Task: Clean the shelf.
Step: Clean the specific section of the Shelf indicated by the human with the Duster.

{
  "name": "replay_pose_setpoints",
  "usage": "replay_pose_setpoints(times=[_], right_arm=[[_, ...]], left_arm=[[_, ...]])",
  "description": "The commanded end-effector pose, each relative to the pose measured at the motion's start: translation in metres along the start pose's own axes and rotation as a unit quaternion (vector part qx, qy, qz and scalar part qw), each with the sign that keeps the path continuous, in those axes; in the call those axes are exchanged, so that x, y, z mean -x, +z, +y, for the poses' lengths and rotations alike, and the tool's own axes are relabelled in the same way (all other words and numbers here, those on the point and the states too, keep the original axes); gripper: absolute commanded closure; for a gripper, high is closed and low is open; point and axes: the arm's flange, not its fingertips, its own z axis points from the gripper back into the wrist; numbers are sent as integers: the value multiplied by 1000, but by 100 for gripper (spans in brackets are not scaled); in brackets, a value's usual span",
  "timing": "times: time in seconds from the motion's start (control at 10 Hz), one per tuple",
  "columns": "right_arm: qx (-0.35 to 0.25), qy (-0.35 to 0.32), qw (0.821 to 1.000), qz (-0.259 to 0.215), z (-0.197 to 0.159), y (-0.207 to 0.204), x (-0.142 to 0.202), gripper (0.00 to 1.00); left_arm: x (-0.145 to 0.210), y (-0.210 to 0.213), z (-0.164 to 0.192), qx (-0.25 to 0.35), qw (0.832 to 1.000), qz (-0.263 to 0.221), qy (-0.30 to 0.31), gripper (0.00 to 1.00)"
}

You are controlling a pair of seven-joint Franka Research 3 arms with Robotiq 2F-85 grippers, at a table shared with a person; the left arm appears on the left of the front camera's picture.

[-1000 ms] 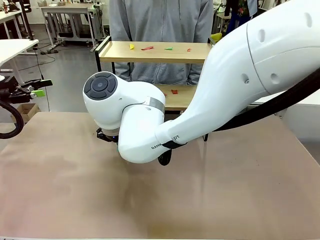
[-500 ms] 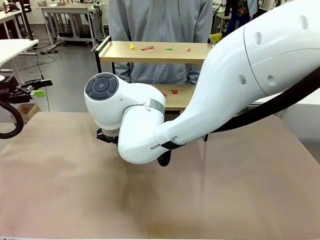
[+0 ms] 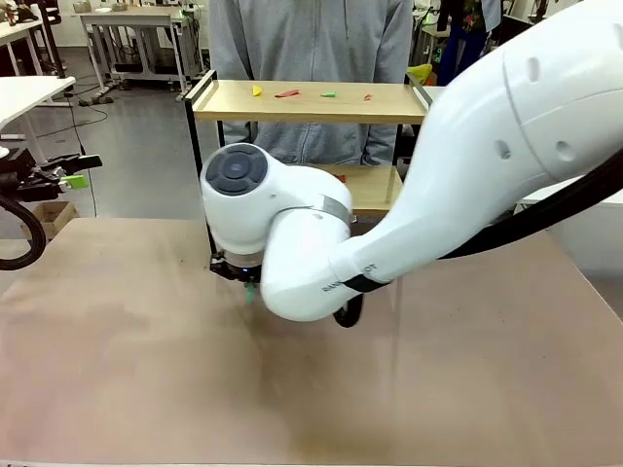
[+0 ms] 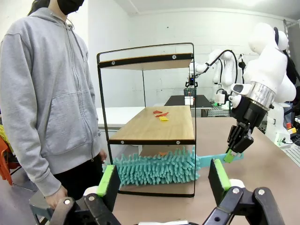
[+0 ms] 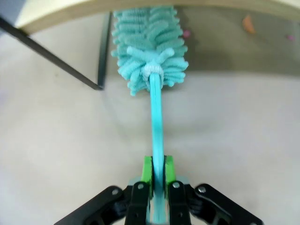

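The shelf [image 3: 302,101] stands at the table's far edge, a two-board rack in a black frame, with small coloured scraps [image 3: 286,93] on its top board. More scraps [image 4: 160,115] lie on the lower board [image 4: 159,129]. My right gripper [image 5: 158,176] is shut on the handle of a teal fluffy duster [image 5: 150,37], whose head lies on the table under the lower board. From the side, the same duster [image 4: 154,168] reaches under the shelf from my right gripper [image 4: 233,152]. My left gripper [image 4: 164,180] is open, holds nothing, and sits off the table's left side [image 3: 68,175].
A person in a grey hoodie [image 3: 311,39] stands right behind the shelf, a hand [image 4: 58,197] hanging low. An orange scrap [image 5: 248,21] lies on the table beneath the shelf. My right arm [image 3: 419,195] spans the middle. The brown table [image 3: 146,370] has free room in front.
My right arm has shifted to the right in the front view, carrying the duster with it. The left arm has not moved.
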Motion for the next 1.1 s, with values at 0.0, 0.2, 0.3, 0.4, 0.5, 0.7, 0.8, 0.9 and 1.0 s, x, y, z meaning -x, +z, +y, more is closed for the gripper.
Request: replay_pose_setpoints(times=[0.0, 0.2, 0.3, 0.4, 0.5, 0.7, 0.8, 0.9, 1.0], right_arm=[[-8, -13, 1000, 16, -44, 10, 5, 87], [3, -27, 1000, 15, -80, 17, 8, 87], [4, -40, 999, 12, -95, 23, 7, 87], [8, -49, 999, 7, -108, 28, 6, 87], [14, -55, 998, 6, -120, 32, 4, 87], [35, -70, 997, 14, -153, 36, 0, 87], [52, -77, 995, 22, -169, 36, -2, 87], [63, -80, 994, 30, -180, 37, -2, 87], [82, -83, 993, 36, -192, 37, -3, 87]], left_arm=[[-3, -2, -1, 0, 1000, 0, -2, 0], [-3, -2, -1, 0, 1000, 0, -2, 0], [-3, -2, -1, 0, 1000, 0, -2, 0], [-3, -2, -1, 0, 1000, 0, -2, 0], [-3, -2, -1, 0, 1000, 0, -2, 0], [-3, -2, -1, 0, 1000, 0, -2, 0], [-3, -2, -1, 0, 1000, 0, -2, 0], [-3, -2, -1, 0, 1000, 0, -2, 0], [-3, -2, -1, 0, 1000, 0, -2, 0]])
